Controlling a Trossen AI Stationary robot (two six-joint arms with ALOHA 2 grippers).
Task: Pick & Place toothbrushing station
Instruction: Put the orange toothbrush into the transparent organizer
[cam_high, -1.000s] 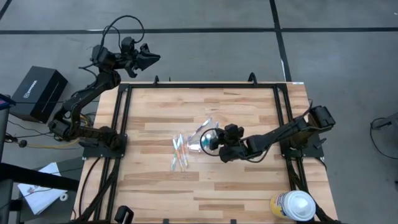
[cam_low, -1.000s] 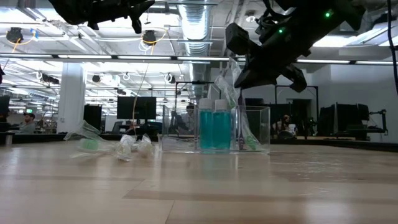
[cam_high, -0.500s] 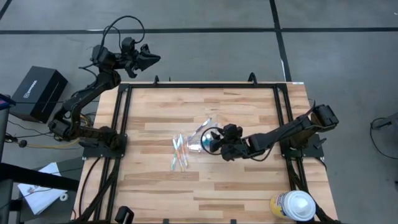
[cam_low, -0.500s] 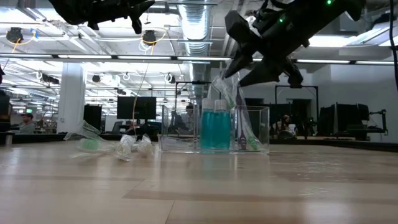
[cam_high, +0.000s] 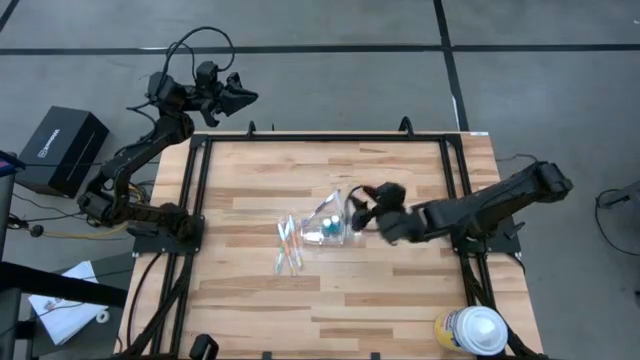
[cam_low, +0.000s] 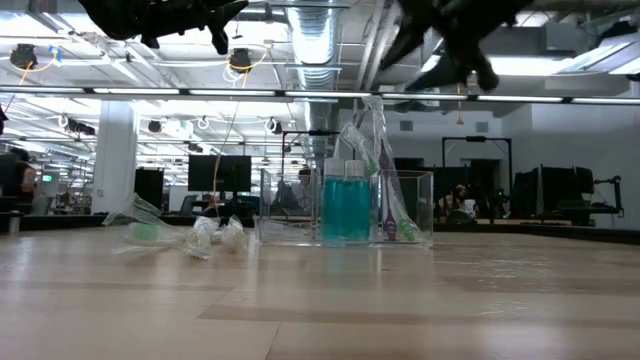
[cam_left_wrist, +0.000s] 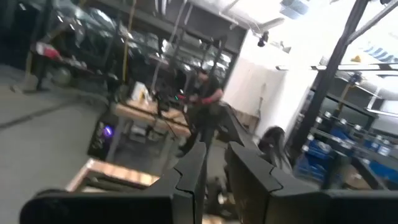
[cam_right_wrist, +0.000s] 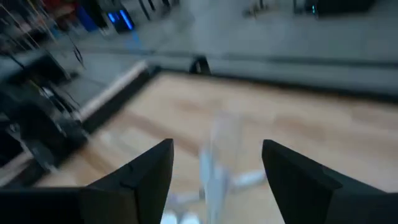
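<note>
The wooden table (cam_high: 400, 290) carried the work area, with the right arm reaching across it from its right-hand side. The right gripper (cam_high: 362, 212) hovered above the table centre with its fingers (cam_right_wrist: 143, 171) spread wide and nothing between them. Directly ahead of and below that gripper stood the clear plastic box (cam_low: 345, 208), upright on the table. Inside it stood two blue-teal bottles (cam_low: 345, 203) with white caps, and thin toothbrushes (cam_low: 385, 175) leaned out above the rim. Farther out from the gripper, beyond the box, more toothbrushes (cam_high: 288, 244) lay flat on the table. The left gripper (cam_high: 240, 97) was raised beyond the far-left table corner, jaws nearly together and empty.
</note>
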